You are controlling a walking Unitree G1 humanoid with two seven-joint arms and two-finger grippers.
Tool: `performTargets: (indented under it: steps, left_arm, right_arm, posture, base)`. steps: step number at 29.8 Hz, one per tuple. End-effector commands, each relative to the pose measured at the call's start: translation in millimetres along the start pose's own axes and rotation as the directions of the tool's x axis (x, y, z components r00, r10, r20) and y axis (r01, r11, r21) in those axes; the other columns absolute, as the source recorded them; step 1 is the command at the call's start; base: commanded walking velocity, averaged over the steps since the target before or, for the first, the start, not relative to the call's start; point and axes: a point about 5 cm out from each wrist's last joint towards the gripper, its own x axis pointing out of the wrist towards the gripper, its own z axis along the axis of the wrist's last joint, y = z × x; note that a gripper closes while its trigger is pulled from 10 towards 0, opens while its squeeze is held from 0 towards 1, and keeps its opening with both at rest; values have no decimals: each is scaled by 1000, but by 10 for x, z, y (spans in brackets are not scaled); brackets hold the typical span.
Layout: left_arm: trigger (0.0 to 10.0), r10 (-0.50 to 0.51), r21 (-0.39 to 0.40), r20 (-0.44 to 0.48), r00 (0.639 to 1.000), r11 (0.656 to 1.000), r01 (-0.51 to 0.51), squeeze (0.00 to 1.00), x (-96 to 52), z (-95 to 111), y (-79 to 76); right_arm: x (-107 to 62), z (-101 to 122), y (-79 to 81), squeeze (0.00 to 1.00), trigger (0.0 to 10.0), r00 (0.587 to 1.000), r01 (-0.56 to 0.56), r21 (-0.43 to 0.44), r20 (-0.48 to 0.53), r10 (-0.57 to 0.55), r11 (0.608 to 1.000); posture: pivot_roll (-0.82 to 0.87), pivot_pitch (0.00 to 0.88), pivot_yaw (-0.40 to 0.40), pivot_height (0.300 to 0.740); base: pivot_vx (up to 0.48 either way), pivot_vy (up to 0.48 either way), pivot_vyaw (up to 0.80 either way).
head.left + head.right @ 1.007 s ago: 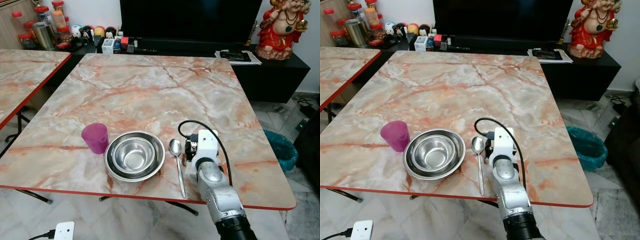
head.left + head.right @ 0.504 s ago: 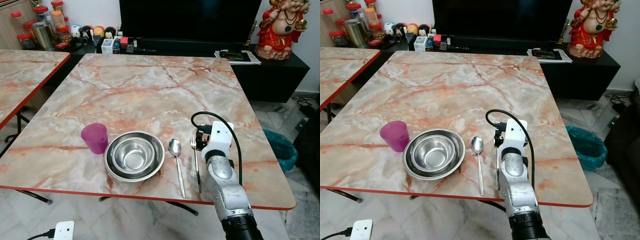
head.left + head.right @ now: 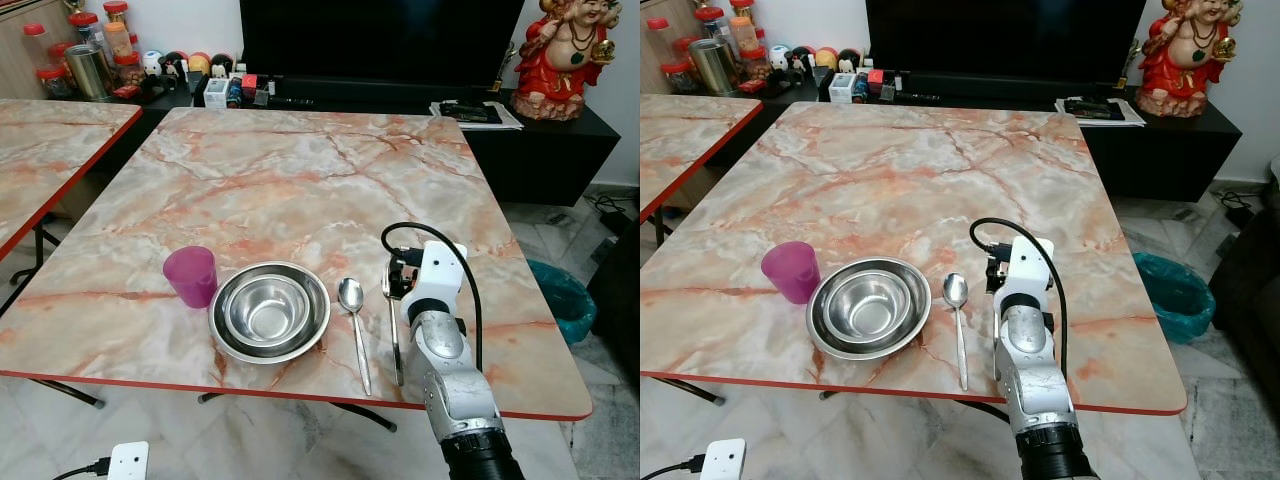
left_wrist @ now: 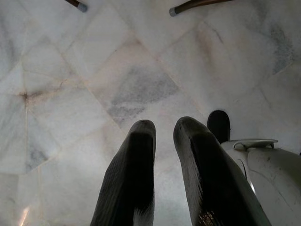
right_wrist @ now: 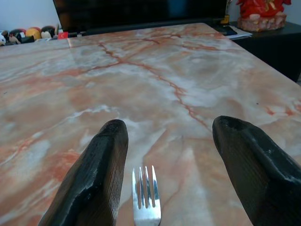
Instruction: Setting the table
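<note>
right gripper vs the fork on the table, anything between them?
Nothing visible. The right gripper is open, its black fingers straddling the silver metal fork, which lies flat on the marble-patterned table, right of the steel spoon.

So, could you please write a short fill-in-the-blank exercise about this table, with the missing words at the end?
1. The cup to the left of the steel bowl is ____ in colour.
2. Directly right of the bowl lies a ____, handle toward the table edge.
3. The fork lies flat between the fingers of the right gripper, which are ____.
4. The left gripper hangs over the marble ____.

Missing words: purple; spoon; open; floor
</note>
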Motion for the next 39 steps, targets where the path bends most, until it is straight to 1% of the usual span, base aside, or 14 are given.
performTargets:
  steps: [1, 9, 13, 16, 17, 19, 21, 23, 25, 32, 35, 39]
  left_arm:
    - [10000, 9, 11, -17, 1000, 1000, -9, 0, -11, -54, 13]
    - [10000, 9, 8, -13, 1000, 1000, -9, 0, -9, -43, 7]
    - [10000, 11, 7, -13, 1000, 1000, -11, 0, -10, -45, 14]
    - [10000, 11, 8, -13, 1000, 1000, -11, 0, -10, -46, 16]
    - [10000, 11, 8, -12, 1000, 1000, -11, 0, -9, -43, 14]
    - [10000, 12, 9, -11, 1000, 1000, -12, 0, -9, -40, 14]
    - [10000, 12, 9, -11, 1000, 1000, -12, 0, -9, -40, 14]
    - [10000, 11, 17, -6, 1000, 1000, -11, 0, -7, -29, 9]
    - [10000, 11, 16, -5, 1000, 1000, -11, 0, -6, -26, 6]
    - [10000, 12, 13, -5, 1000, 1000, -12, 0, -6, -26, 2]
    - [10000, 13, 14, -5, 1000, 1000, -13, 0, -6, -28, 2]
    - [10000, 12, 14, -6, 1000, 1000, -12, 0, -7, -30, 1]
  right_arm:
    - [-2, 16, -10, 0, 10000, 1000, 4, 3, 10, -4, 1000]
    - [-6, 4, -13, 0, 10000, 1000, 6, 4, 8, -6, 1000]
    - [-11, 99, -28, 0, 10000, 997, 3, 16, 72, -4, 1000]
    - [-13, 138, -43, 0, 10000, 995, 4, 17, 99, -5, 1000]
    - [-13, 183, -63, 0, 10000, 991, -2, -7, 133, 3, 1000]
    - [-11, 204, -86, 0, 10000, 989, -3, -32, 149, 7, 999]
    - [-10, 206, -91, 0, 10000, 989, -2, -36, 150, 7, 999]
    - [7, 195, -137, 0, 10000, 990, 11, -27, 139, -7, 1000]
    - [10, 194, -149, 0, 10000, 990, 16, -23, 140, -13, 1000]
    - [25, 196, -266, 0, 10000, 988, 47, -14, 147, -44, 999]
    - [22, 198, -271, 0, 10000, 988, 47, -10, 148, -45, 999]
    - [18, 199, -257, 0, 10000, 988, 38, -1, 149, -38, 999]
  posture:
    - [11, 81, -7, 740]
    - [13, 91, -8, 740]
    - [10, 94, -6, 740]
    - [9, 94, -7, 740]
    - [10, 94, -7, 740]
    - [9, 95, -7, 740]
    - [9, 95, -7, 740]
    - [7, 95, -9, 740]
    - [7, 95, -10, 740]
    - [5, 96, -10, 740]
    - [5, 97, -10, 740]
    - [7, 96, -9, 740]
  base:
    - [0, 0, 0]
    - [0, 0, 0]
    - [0, 0, 0]
    - [0, 0, 0]
    - [0, 0, 0]
    - [0, 0, 0]
    - [0, 0, 0]
    - [0, 0, 0]
    - [0, -247, 0]
    - [0, -251, 0]
    - [0, -249, 0]
    - [0, -247, -547]
